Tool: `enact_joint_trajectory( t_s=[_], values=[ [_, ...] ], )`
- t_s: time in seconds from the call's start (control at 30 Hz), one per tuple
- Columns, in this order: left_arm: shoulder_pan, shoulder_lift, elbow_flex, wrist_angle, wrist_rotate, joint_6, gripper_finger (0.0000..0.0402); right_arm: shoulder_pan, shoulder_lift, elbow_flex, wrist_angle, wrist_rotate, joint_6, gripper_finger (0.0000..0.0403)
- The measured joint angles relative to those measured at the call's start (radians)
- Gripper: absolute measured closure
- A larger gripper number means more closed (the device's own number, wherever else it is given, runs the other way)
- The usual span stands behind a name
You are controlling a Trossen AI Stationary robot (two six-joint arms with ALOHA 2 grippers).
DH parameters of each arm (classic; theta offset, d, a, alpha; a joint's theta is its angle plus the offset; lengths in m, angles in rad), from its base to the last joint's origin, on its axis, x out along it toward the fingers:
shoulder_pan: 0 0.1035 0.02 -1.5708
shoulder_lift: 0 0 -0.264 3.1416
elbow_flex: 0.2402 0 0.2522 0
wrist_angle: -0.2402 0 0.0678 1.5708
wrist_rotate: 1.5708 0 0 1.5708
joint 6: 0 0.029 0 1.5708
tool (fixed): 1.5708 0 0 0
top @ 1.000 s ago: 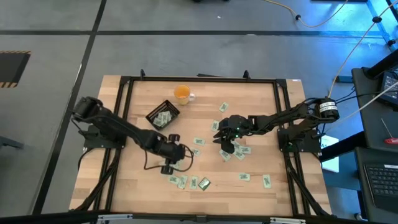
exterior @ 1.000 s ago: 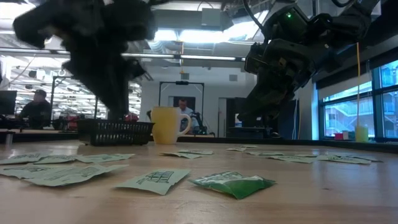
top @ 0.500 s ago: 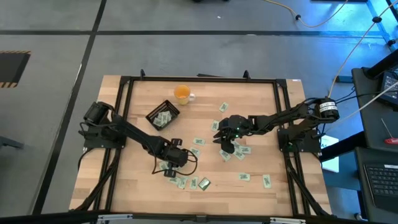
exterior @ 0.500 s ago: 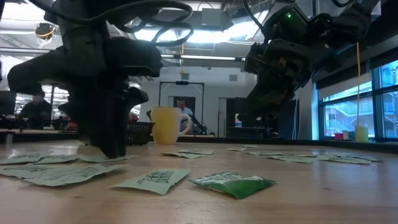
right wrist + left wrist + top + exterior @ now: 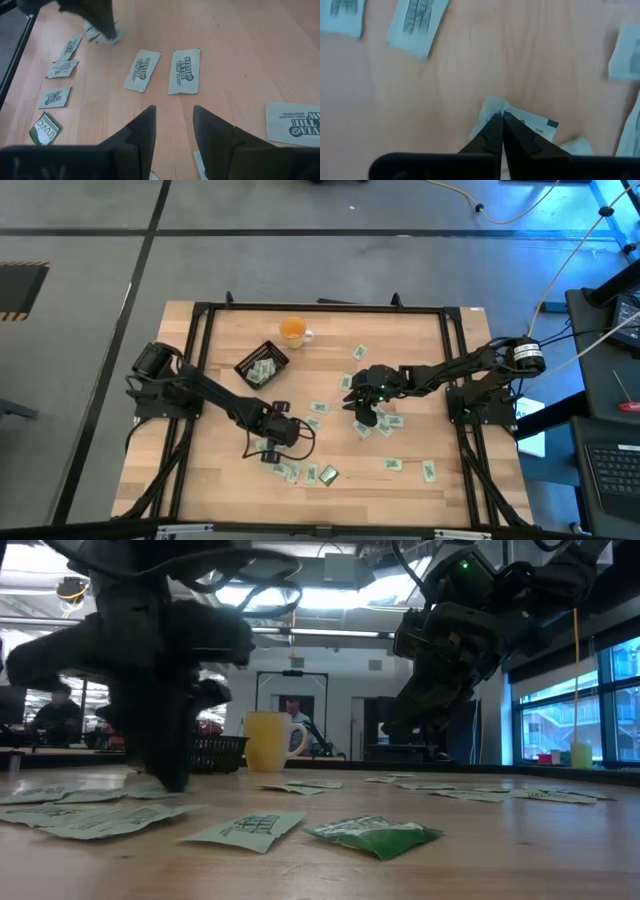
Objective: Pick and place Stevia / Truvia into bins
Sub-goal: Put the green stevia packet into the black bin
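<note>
Pale green and white sachets (image 5: 393,464) lie scattered flat over the wooden table, and some lie in the black tray (image 5: 262,365) at the far left. My left gripper (image 5: 270,450) stands low over the near-left sachets, shut on one white sachet (image 5: 532,127). My right gripper (image 5: 362,406) hovers open above the sachets at mid-table; two printed sachets (image 5: 184,70) lie just ahead of its fingers (image 5: 145,127). In the low view my left gripper (image 5: 172,778) reaches down to the tabletop, with the tray behind it. My left gripper pinches the white sachet by its crumpled end (image 5: 492,106) between the tips of its two fingers. The fingers come from above, pointing down. The rest of the sachet lies on the table under them.
An orange cup with a white handle (image 5: 293,330) stands just beyond the tray. A dark green sachet (image 5: 327,475) lies near the table's near edge. A black frame rail (image 5: 195,380) runs round the tabletop. People sit in the room beyond the table.
My left gripper has come down from just above the near-left sachets to the tabletop among them, shifting slightly toward the near edge. The right arm has kept still.
</note>
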Motion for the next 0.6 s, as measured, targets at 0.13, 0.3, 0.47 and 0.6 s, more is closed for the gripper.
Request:
enact_joint_trajectory(
  t_s=[0.13, 0.3, 0.47, 0.6],
  values=[
    [0.01, -0.111, 0.008, -0.062, -0.04, -0.008, 0.0398, 0.0, 0.0, 0.0, 0.0, 0.0, 0.0, 0.0269],
    [0.062, -0.282, 0.008, -0.242, -0.284, -0.138, 0.0398, 0.0, 0.0, 0.0, 0.0, 0.0, 0.0, 0.027],
    [0.159, -0.423, 0.008, -0.424, -0.42, -0.305, 0.0398, 0.0, 0.0, 0.0, 0.001, 0.0, 0.001, 0.027],
    [0.263, -0.483, 0.001, -0.472, -0.459, -0.376, 0.0398, 0.0, 0.0, 0.0, 0.002, 0.0, 0.001, 0.027]
  ],
)
